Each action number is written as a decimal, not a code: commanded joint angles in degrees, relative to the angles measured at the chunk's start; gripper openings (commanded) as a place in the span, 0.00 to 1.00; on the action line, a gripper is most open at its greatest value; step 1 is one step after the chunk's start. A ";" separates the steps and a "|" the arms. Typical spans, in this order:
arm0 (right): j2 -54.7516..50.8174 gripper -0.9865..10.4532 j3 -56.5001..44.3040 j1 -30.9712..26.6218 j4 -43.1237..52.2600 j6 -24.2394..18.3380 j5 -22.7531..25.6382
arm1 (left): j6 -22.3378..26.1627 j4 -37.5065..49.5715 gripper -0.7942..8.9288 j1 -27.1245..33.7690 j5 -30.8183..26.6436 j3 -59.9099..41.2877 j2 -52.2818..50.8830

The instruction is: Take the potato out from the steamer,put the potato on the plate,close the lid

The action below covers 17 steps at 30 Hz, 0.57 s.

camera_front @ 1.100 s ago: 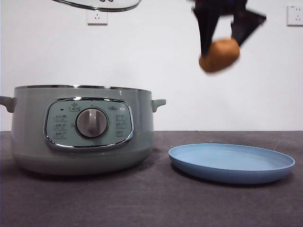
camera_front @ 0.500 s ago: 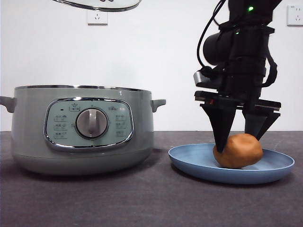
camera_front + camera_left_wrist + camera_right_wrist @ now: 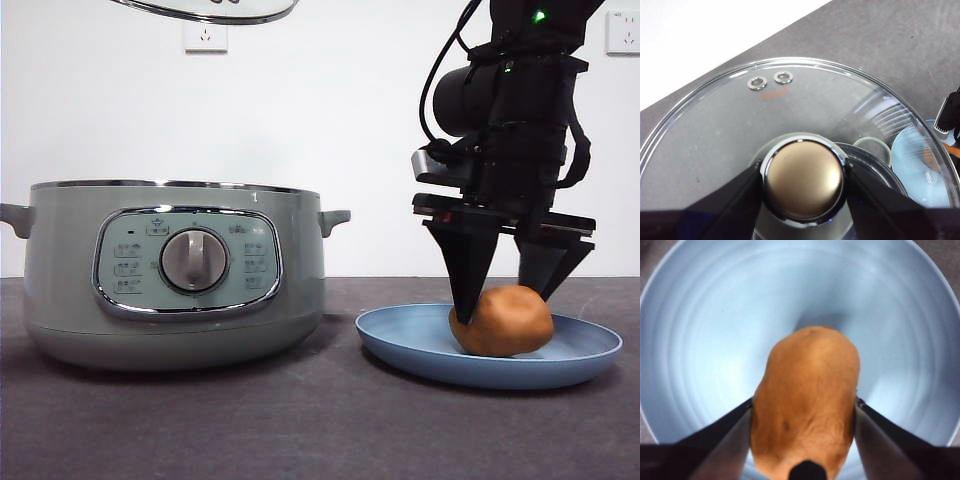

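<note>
The orange-brown potato [image 3: 502, 320] [image 3: 807, 400] rests on the blue plate [image 3: 420, 345] [image 3: 700, 340], right of the steamer. My right gripper [image 3: 500, 305] [image 3: 805, 404] stands upright over it, both jaws pressed against the potato's sides. The pale green steamer [image 3: 170, 270] stands uncovered on the left of the table. The glass lid [image 3: 205, 12] [image 3: 715, 125] hangs high above the steamer. My left gripper [image 3: 803, 182] is shut on the lid's round knob [image 3: 803, 180]. Through the glass, part of the plate [image 3: 912, 165] shows below.
The dark table top [image 3: 320, 420] runs in front of the steamer and plate. Two wall sockets [image 3: 205, 38] sit on the white wall behind. The right arm's black body and cable [image 3: 510, 110] rise above the plate.
The right gripper came down from mid-air with the potato and set it on the plate; over the last half second it hardly moved. The lid stays held above.
</note>
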 commanded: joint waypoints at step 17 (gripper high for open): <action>-29.38 0.53 -0.42 0.07 -0.44 1.49 0.31 | 1.16 2.25 0.07 0.00 3.15 0.07 -0.55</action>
